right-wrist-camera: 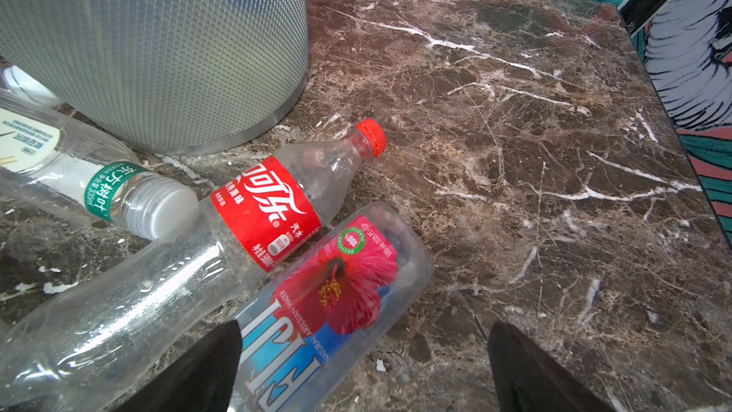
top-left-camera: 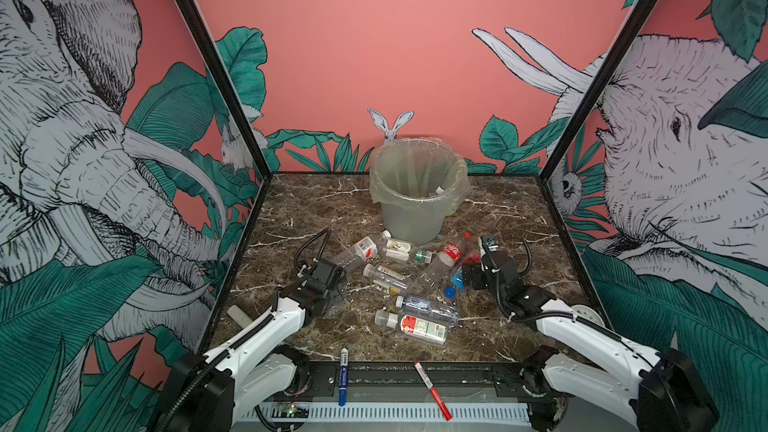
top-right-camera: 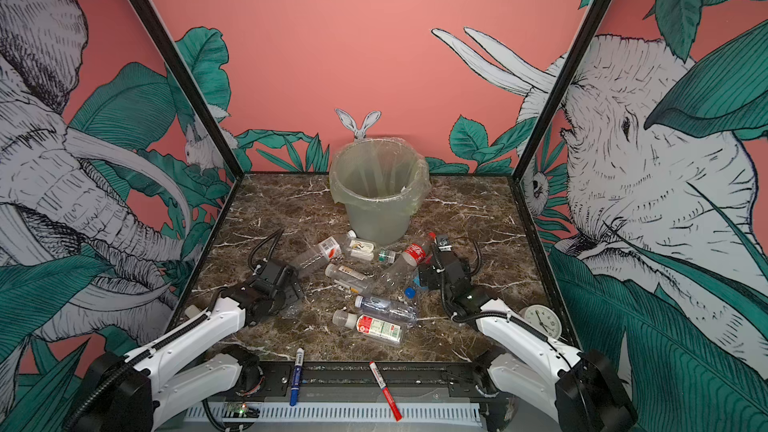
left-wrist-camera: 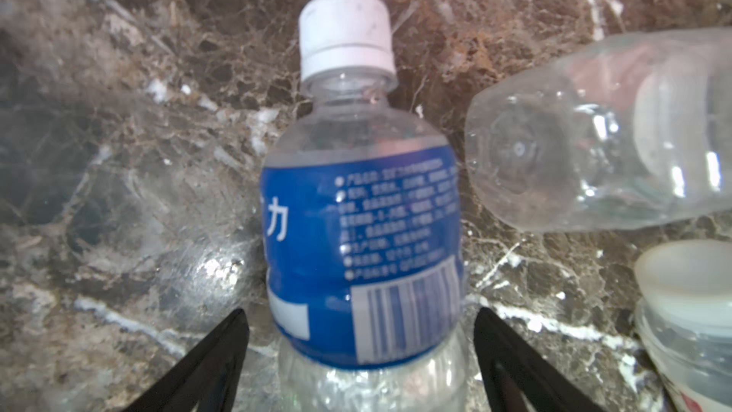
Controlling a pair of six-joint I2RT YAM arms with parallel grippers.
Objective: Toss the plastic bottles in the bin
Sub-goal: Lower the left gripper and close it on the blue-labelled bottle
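Observation:
The bin [top-left-camera: 409,222] stands at the back middle of the marble table, its bag folded over the rim; the right wrist view shows its wall [right-wrist-camera: 158,53]. Several plastic bottles lie in front of it. My left gripper [left-wrist-camera: 358,311] points down, open, with a finger on each side of a blue-labelled, white-capped bottle [left-wrist-camera: 356,231] and small gaps showing. It sits at the pile's left [top-left-camera: 330,303]. My right gripper [right-wrist-camera: 365,325] is open at the pile's right [top-left-camera: 467,278]. A flower-printed bottle [right-wrist-camera: 317,311] lies partly between its fingers, beside a red-labelled cola bottle [right-wrist-camera: 269,212].
More bottles lie mid-table: a red-and-white-labelled one [top-left-camera: 424,328], a clear one [top-left-camera: 428,309] and a green-banded one [right-wrist-camera: 111,188]. A blue marker [top-left-camera: 343,380] and a red marker [top-left-camera: 432,388] rest on the front rail. A white clock [top-right-camera: 540,320] sits at the right edge.

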